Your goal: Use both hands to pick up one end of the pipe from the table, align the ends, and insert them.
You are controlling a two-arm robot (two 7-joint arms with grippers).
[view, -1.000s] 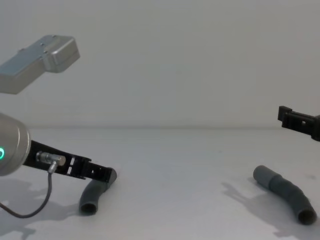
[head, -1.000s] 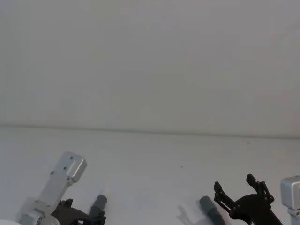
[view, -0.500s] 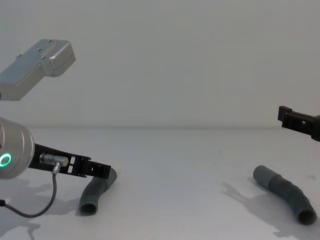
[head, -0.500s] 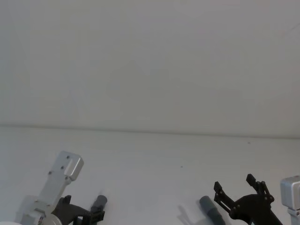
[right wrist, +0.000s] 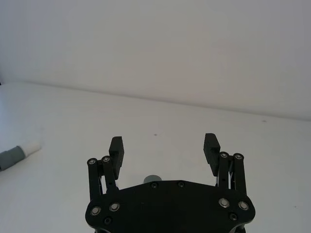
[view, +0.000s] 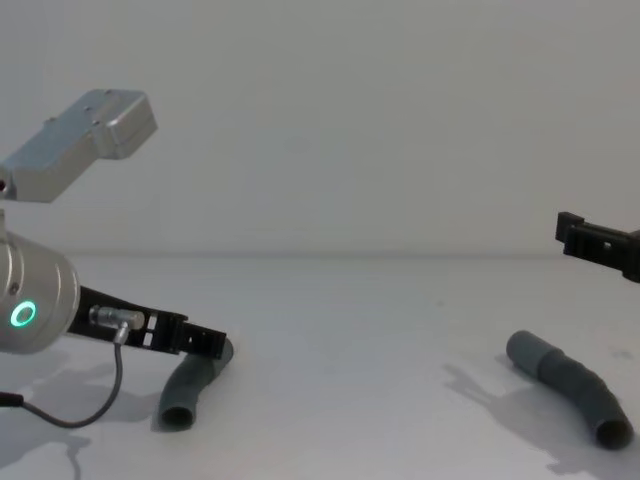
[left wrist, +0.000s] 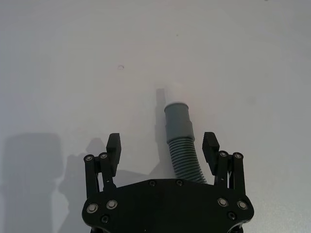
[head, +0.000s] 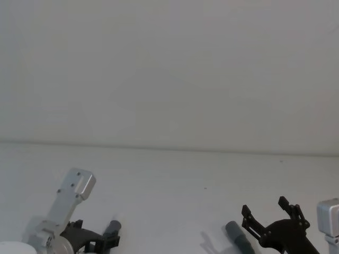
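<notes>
The left end effector sits low over the left part of the table, toward its near edge. Its two black fingers are spread wide and grip nothing. The short hose piece runs between them, closer to one finger than the other and, as far as can be seen, touching neither. Its smooth grey collar juts past the fingertips. The white spigot tip beyond it is pale against the table and clearest in the right wrist view. From the chest, this piece lies curved on the table, with one end by the fingertips and the other pointing at the near edge. Behind the fingers is a silver wrist with a glowing green ring light. A thin cable sags in a loop from the gripper back toward the arm.

The middle of the table between the two pieces is bare.

The long hose piece lies on the right part of the table, well apart from the short one. Its wide smooth cuff faces the table's middle and its open end faces the near right corner. The right end effector hangs above this piece, clear of it. Its fingers are parted wide and hold nothing. From the head it shows just beside the cuff end.
</notes>
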